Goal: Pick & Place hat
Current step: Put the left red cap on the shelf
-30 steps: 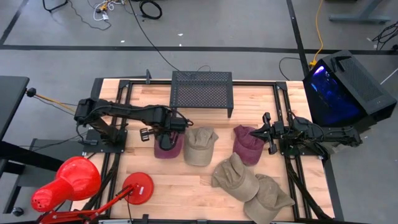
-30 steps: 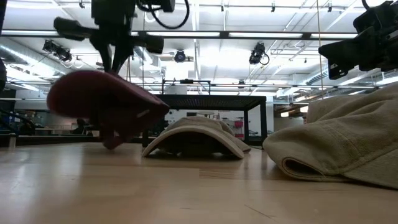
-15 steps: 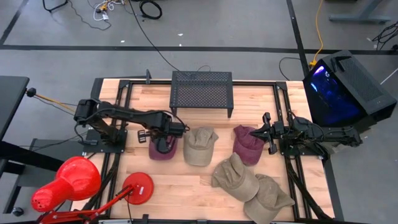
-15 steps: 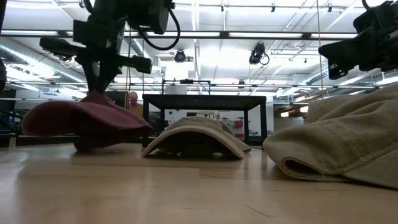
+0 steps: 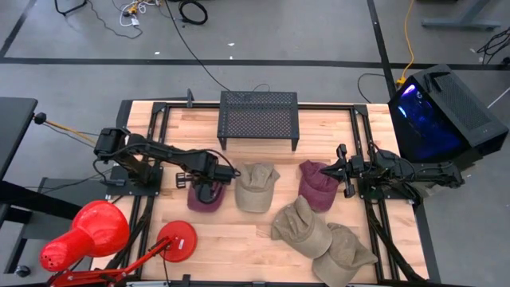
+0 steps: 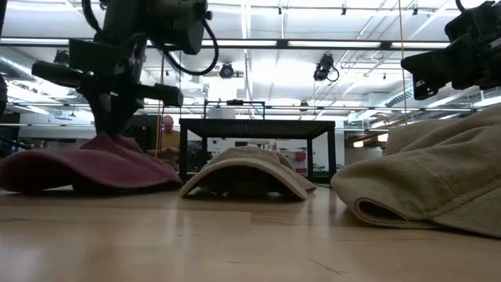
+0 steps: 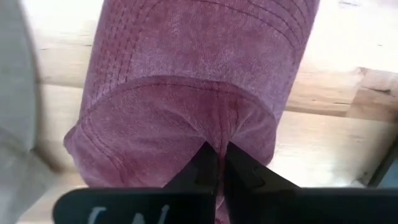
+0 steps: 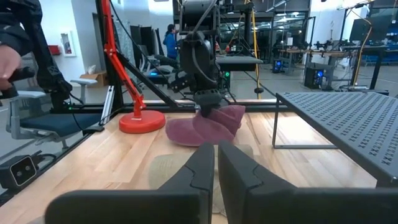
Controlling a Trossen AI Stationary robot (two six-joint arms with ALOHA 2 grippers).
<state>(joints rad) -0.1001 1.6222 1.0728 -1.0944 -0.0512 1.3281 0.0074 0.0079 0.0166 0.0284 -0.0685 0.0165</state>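
A black perforated metal stand [image 5: 258, 116] sits at the table's [image 5: 239, 247] far edge; a red desk lamp [image 5: 84, 233] at its near-left corner; a glowing computer case [image 5: 441, 112] beside the right edge.

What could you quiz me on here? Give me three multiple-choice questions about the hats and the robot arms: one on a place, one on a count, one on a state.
1. Where is the maroon hat that the left tool grips?
A. On the black mesh rack
B. On the table beside a tan hat
C. On the red lamp

2. How many tan hats lie on the table?
A. One
B. Three
C. Five

3. How is the right tool?
A. Shut, holding nothing
B. Wide open
C. Gripping a tan hat

Answers:
1 B: the left tool pinches the maroon hat next to a tan hat.
2 B: that one plus two more.
3 A: the right tool is shut and empty.
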